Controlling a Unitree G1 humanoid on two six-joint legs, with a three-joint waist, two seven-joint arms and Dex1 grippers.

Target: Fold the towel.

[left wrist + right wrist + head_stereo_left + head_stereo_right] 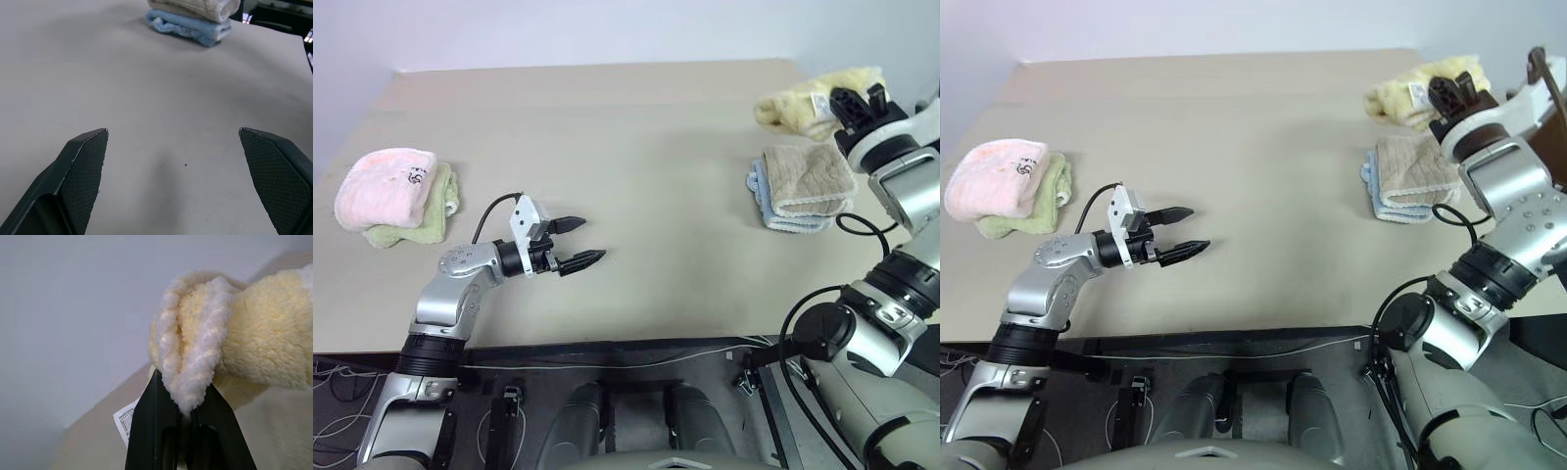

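The pale yellow towel (800,108) is bunched up at the table's far right corner, its white tag (819,102) showing. My right gripper (858,104) is raised at the towel's right end and is shut on it. In the right wrist view a thick fold of the towel (205,347) is pinched between the black fingers (156,416), with the tag (126,421) beside them. My left gripper (593,240) hovers open and nearly level over bare table at the near left, with nothing between its fingers (83,166).
A folded beige towel on a light blue one (806,181) lies just in front of the yellow towel. A pink towel on a light green one (389,191) sits at the left edge. Cables run along the table's (656,147) near edge.
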